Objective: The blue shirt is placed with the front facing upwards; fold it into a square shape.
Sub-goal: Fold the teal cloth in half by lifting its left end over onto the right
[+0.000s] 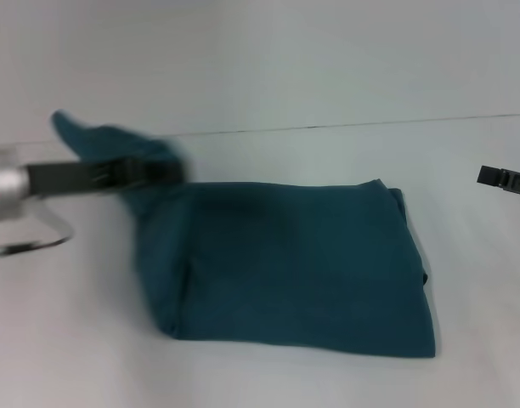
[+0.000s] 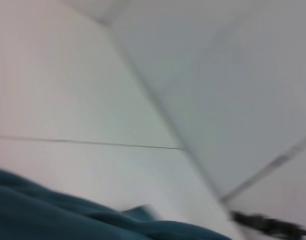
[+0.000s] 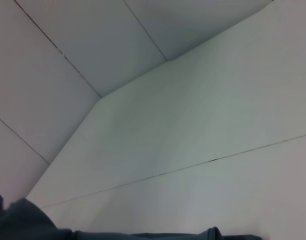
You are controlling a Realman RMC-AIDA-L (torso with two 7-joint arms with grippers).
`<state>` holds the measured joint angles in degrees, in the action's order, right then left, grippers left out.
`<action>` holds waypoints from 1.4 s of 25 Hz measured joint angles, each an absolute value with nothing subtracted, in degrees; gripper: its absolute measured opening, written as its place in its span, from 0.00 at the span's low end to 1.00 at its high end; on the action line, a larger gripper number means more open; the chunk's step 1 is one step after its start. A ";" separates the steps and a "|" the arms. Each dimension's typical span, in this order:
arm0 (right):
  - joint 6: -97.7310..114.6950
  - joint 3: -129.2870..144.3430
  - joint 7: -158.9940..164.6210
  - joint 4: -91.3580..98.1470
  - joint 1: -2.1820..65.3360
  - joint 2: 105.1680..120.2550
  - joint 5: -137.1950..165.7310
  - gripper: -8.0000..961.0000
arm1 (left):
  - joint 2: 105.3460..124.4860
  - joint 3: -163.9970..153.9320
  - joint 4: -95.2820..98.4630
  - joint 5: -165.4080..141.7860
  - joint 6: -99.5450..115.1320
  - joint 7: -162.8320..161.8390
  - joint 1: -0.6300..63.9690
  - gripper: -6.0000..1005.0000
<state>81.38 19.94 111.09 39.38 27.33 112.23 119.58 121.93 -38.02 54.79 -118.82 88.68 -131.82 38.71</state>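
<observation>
From the head camera I see the blue shirt lying on the white table, filling the centre and lower middle of the frame as a folded, roughly rectangular slab with its lettering out of sight. Its right edge shows stacked layers near the right of centre, and its lower left corner sits at the bottom left of the cloth mass. One corner of the fabric is pulled up and away toward the upper left of the frame, where it rises in a blurred peak. My left gripper reaches in from the left edge at mid-height, its dark fingers lying across that raised cloth; it looks clamped on the shirt there, since the fabric stands lifted at exactly that spot. My right gripper shows only as a dark tip at the right edge, well apart from the shirt, and I cannot tell how it stands. In the left wrist camera the shirt fills the lower left corner against the pale table. In the right wrist camera the shirt is a thin dark strip along the bottom edge.
</observation>
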 joint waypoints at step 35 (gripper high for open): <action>81.74 23.93 109.03 39.38 27.47 113.02 119.71 0.96 | 124.12 -83.53 29.49 -76.85 63.54 -117.56 47.97 0.50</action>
